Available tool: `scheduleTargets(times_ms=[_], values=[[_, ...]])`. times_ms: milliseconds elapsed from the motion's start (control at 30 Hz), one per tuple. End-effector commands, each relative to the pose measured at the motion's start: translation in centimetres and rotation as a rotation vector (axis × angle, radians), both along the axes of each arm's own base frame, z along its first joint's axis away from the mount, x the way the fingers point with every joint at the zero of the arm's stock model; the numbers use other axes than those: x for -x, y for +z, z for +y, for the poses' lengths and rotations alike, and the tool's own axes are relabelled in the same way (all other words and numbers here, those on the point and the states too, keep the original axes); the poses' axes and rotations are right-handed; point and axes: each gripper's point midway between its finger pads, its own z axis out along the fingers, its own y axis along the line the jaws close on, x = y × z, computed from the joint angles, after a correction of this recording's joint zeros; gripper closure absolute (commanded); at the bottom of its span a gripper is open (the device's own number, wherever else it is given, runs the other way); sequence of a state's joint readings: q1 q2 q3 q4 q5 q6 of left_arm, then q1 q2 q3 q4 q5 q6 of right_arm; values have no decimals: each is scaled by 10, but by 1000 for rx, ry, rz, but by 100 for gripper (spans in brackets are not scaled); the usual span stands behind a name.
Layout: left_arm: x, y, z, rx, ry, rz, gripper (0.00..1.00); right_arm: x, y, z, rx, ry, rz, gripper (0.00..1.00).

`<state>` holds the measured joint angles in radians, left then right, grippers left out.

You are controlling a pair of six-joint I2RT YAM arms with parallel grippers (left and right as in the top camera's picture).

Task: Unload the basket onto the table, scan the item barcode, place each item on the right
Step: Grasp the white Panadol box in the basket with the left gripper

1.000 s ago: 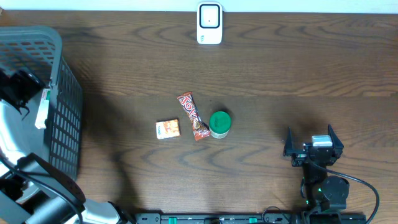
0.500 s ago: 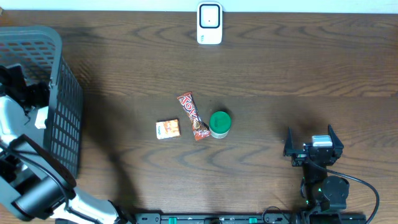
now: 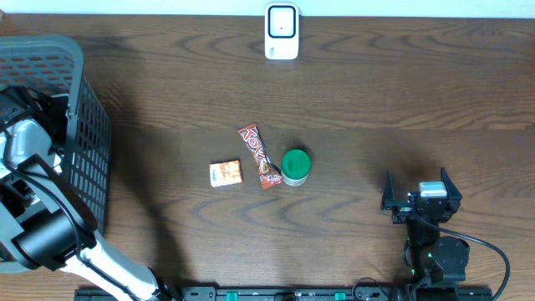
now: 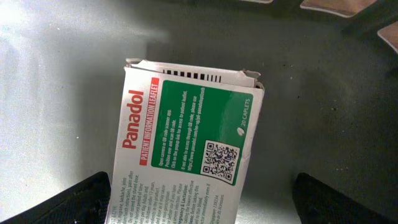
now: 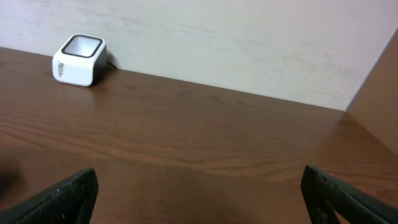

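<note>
A white, green and red Panadol box (image 4: pixel 186 143) lies on the grey floor of the basket (image 4: pixel 56 68), its QR code facing up. My left gripper (image 4: pixel 199 202) hangs over it, open; the black fingers (image 4: pixel 68 202) stand on either side of the box's near end, with a wide gap on the right. In the overhead view the left gripper (image 3: pixel 33 117) is inside the basket (image 3: pixel 84 117) and the box is hidden. The white barcode scanner (image 3: pixel 282 32) stands at the table's far edge, also in the right wrist view (image 5: pixel 78 59). My right gripper (image 3: pixel 420 194) rests open and empty at the front right.
A small orange box (image 3: pixel 225 173), a red Tox candy bar (image 3: pixel 259 155) and a green-lidded tub (image 3: pixel 295 166) lie together mid-table. The grey mesh basket fills the left edge. A pale wall (image 5: pixel 249 43) rises behind the scanner.
The left arm has shifted within the basket. A white object seen against the basket wall earlier no longer shows from overhead. The right arm has not moved.
</note>
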<state>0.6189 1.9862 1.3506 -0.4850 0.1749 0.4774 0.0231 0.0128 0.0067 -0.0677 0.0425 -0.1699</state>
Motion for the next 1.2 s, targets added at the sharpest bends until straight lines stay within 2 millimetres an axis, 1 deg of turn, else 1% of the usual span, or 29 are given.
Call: scheduleTargets(times_ms=[0,100,233,267,300,333,367,400,433,467,600,633,700,767,800,900,1033,1133,1167], values=[[9,-24,4,-5,-9,69,7,0,-1,3,11,14,3,1],[8,-28,4,-3,-6,69,7,0,-1,3,11,14,3,1],[4,-27,7,-4,28,46,7,0,-1,3,11,14,3,1],[3,-27,8,-4,35,42,10,0,-1,3,11,14,3,1],[2,-26,8,-4,41,38,16,0,-1,3,11,14,3,1],[2,-26,9,-4,45,36,19,0,-1,3,11,14,3,1],[2,-26,9,-4,45,35,28,0,-1,3,11,14,3,1],[2,-26,9,-4,46,35,34,0,-1,3,11,14,3,1],[2,-26,9,-2,53,35,39,0,-1,3,11,14,3,1],[2,-26,9,-1,54,35,42,0,-1,3,11,14,3,1],[2,-26,8,2,56,37,45,0,-1,3,11,14,3,1],[2,-26,8,2,57,37,47,0,-1,3,11,14,3,1],[2,-26,8,6,67,35,48,0,-1,3,10,14,3,1],[2,-26,9,13,94,28,49,0,-1,3,11,14,3,1],[1,-26,9,19,112,23,52,0,-1,3,11,14,3,1],[0,-23,10,25,146,12,53,0,-1,3,11,14,3,1],[-4,-10,13,17,169,-20,55,0,-1,3,11,14,3,1],[-9,13,16,-4,184,-69,56,0,-1,3,11,14,3,1],[-11,25,18,-16,191,-95,55,0,-1,3,11,14,3,1]])
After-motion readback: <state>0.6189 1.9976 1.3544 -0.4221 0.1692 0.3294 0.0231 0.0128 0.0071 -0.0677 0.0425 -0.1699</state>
